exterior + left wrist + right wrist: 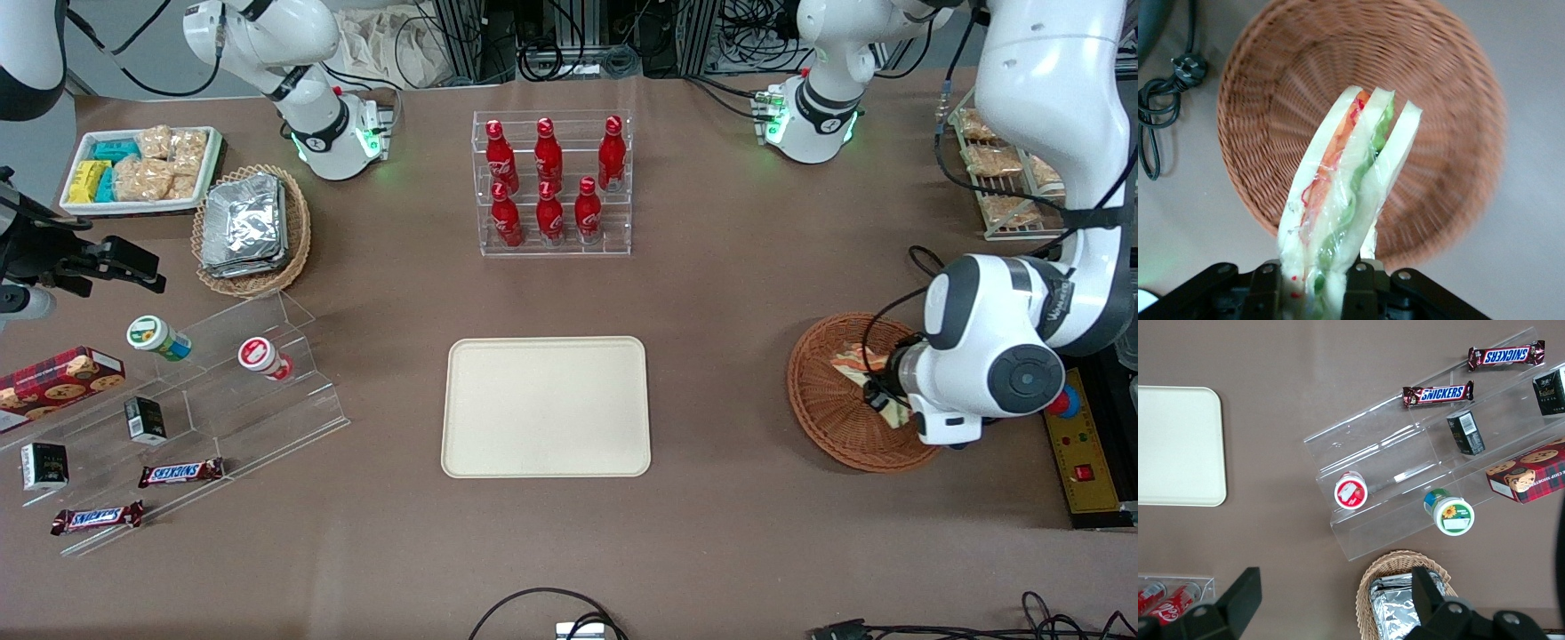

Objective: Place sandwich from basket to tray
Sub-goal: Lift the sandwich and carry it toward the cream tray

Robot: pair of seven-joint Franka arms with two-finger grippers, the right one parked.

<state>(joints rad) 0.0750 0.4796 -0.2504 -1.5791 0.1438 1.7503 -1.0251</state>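
Half done: gripper (1313, 283) clamps the sandwich (1348, 193), seemingly lifted clear above the basket (1271, 87); carrying over to the bare tray (546, 406) remains.

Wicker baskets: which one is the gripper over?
The reddish-brown basket at the working arm's end; the gripper holds the sandwich above it. The tan basket holds foil packs.
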